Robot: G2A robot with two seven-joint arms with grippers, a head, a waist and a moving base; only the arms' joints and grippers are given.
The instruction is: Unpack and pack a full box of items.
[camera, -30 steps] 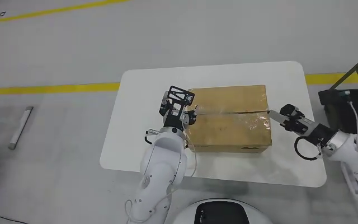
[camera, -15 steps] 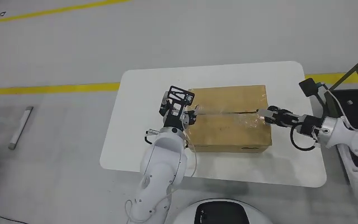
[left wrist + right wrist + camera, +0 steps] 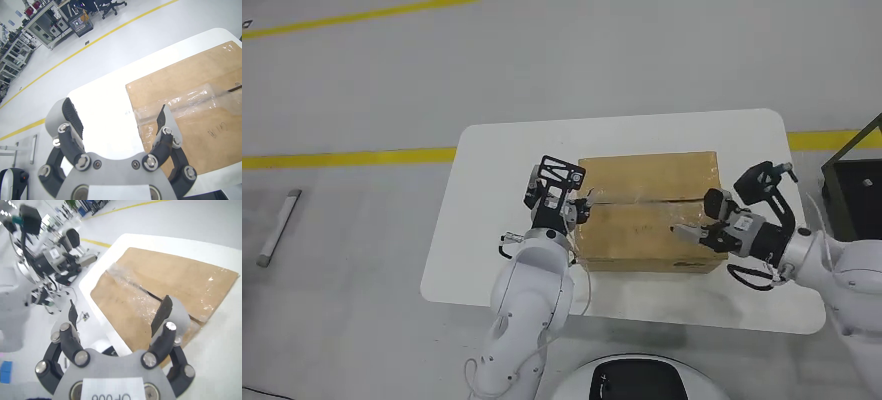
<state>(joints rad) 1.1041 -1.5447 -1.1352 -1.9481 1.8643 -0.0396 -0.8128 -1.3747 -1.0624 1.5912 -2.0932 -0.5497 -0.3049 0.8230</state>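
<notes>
A closed cardboard box [image 3: 647, 212] sits in the middle of the white table [image 3: 492, 215], its top seam sealed with clear tape [image 3: 642, 199]. My left gripper [image 3: 579, 203] is at the box's left end, open. In the left wrist view one of its fingers hangs over the taped edge of the box [image 3: 189, 106] and the other over bare table, so the left gripper [image 3: 115, 103] holds nothing. My right gripper [image 3: 698, 220] is over the box's right front part, open and empty. The right wrist view has the right gripper [image 3: 119, 300] just above the box [image 3: 166, 275], near the tape.
A dark rack [image 3: 854, 185] stands just off the table's right edge. On the floor to the left lies a grey bar [image 3: 279, 228], and a yellow line [image 3: 342, 158] runs behind the table. Bare tabletop lies left of and in front of the box.
My right arm has swung in from the table's right side to the box's right end, then turned over the box's front right top. The left arm has hardly moved.
</notes>
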